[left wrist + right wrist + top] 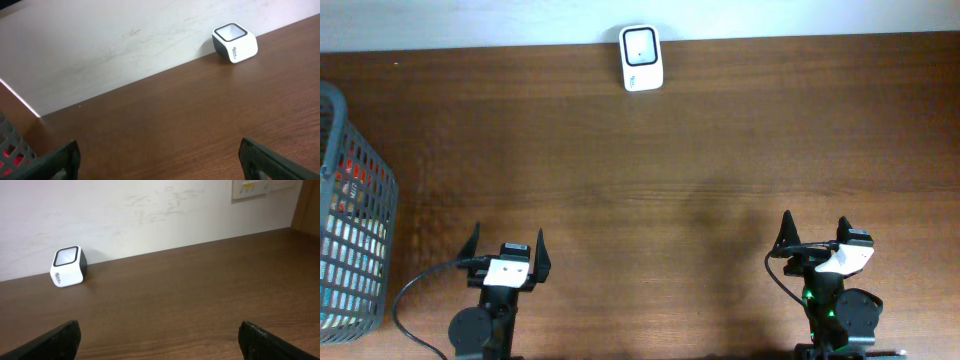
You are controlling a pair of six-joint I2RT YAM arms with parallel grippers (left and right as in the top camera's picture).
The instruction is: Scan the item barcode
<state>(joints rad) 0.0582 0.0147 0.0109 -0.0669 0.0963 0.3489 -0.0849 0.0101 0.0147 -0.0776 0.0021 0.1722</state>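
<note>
Overhead view: a brown wooden table seen from above. A small white barcode scanner sits at the far edge, roughly midway between the two arms, with its longer side pointing away from the robot. At the far left stands a grey mesh basket. It holds packaged items in red and white, too screened by the mesh to identify or to tell which way any one of them lies. The left gripper and right gripper rest near the front edge, well apart, each with its fingers spread wide and nothing between them. The basket lies to the left of the left gripper, so the left arm is clearly the nearer one for picking out an item.

Left wrist view: two dark fingers at the bottom corners, wide apart and empty. A corner of the basket shows at lower left. The scanner stands ahead and to the right, against a pale wall.

Right wrist view: dark fingers spread wide, empty. The scanner stands ahead to the left. The basket is out of sight.
</note>
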